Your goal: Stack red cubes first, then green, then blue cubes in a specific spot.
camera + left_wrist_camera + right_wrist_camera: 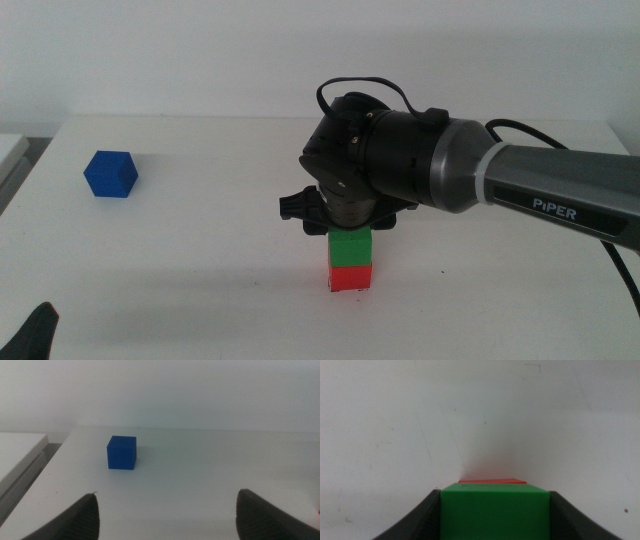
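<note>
- Green cube [351, 246] sits squarely on top of the red cube [350, 277], just below the centre of the middle view, the two forming a short stack on the white table [200, 250].
- The right gripper [345, 228] comes in from the right side of the frame on a grey arm [540, 185] marked PIPER and hangs directly over the stack, its dark body covering the top of the green cube.
- In the right wrist view the green cube [494, 511] fills the gap between the two dark jaws, which press against both of its sides, so the right gripper's fingers are closed on it.
- A thin strip of the red cube [492, 481] shows just past the green one's far edge in that same view.
- Faint black corner marks [532, 370] show on the tabletop in the upper right of the right wrist view; whether they outline the spot, I cannot tell.
- The blue cube [110, 174] rests alone on the table in the left part of the middle view, well apart from the stack.
- The left gripper [33, 338] waits at the lower left corner of the middle view, only a dark tip showing.
- In the left wrist view the left gripper [165, 515] has its jaws spread wide with bare table between them, and the blue cube [121, 452] stands beyond them, left of centre, touching neither.
</note>
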You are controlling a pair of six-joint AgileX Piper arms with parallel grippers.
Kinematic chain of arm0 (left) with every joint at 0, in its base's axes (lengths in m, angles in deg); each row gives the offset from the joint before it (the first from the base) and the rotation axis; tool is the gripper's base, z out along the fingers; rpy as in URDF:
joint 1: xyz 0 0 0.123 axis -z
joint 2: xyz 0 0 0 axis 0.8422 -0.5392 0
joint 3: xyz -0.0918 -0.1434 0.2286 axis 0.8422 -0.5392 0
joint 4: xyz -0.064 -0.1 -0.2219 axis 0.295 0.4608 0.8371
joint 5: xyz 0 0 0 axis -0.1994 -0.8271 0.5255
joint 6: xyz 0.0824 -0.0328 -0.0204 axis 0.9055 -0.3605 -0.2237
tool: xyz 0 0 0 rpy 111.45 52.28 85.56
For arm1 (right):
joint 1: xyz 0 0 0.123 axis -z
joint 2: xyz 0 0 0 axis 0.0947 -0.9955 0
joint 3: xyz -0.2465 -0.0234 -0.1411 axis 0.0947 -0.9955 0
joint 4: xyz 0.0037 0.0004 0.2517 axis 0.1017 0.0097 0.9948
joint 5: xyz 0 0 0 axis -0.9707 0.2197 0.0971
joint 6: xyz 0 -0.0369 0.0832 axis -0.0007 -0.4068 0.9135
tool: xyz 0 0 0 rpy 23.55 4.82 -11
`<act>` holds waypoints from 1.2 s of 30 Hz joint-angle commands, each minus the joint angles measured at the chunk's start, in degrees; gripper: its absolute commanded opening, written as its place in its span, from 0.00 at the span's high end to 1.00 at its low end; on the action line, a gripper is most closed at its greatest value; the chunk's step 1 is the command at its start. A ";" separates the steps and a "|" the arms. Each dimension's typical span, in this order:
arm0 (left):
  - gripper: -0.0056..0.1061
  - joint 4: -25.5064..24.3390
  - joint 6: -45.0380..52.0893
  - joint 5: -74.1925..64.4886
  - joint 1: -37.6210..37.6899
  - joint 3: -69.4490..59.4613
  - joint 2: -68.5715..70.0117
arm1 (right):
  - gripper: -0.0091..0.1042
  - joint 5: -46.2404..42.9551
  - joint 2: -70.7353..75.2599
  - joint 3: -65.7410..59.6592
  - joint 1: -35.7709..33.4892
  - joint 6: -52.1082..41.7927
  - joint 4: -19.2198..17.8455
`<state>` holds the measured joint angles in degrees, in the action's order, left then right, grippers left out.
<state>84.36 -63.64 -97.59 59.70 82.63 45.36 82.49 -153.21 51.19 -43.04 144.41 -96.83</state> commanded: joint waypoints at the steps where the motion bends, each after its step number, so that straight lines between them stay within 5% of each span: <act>1: 0.11 -0.13 -0.04 0.93 -0.04 0.01 0.16 | 0.90 0.17 -0.37 -0.06 -0.16 -0.67 -0.32; 3: 0.11 -0.13 -0.04 0.93 -0.04 0.01 0.16 | 0.90 0.17 -0.50 -0.04 -0.16 -0.67 -0.42; 5: 0.11 -0.13 -0.04 0.93 -0.04 0.01 0.16 | 0.63 0.17 -0.50 -0.04 -0.16 -0.67 -0.42; 6: 0.11 -0.13 -0.04 0.93 -0.04 0.01 0.16 | 0.39 0.17 -0.50 -0.04 -0.16 -0.67 0.31; 11: 0.11 -0.13 -0.04 0.93 -0.04 0.01 0.16 | 0.10 0.13 0.44 0.16 -0.16 -2.59 1.29; 17: 0.11 -0.13 -0.04 0.93 -0.04 0.01 0.16 | 0.10 -0.81 14.33 -4.06 -0.16 -10.13 4.19; 23: 0.11 -0.13 -0.04 0.93 -0.04 0.01 0.16 | 0.10 -5.94 36.90 -21.61 -0.16 -25.82 7.20; 31: 0.11 -0.13 -0.04 0.93 -0.04 0.01 0.16 | 0.10 -2.04 66.28 -35.05 -0.16 -42.61 16.09; 36: 0.11 -0.13 -0.04 0.93 -0.04 0.01 0.16 | 0.10 3.87 77.23 -37.76 -0.16 -50.76 17.95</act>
<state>84.36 -63.64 -97.59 59.70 82.63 45.36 84.81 -78.03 14.26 -43.04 97.19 -79.49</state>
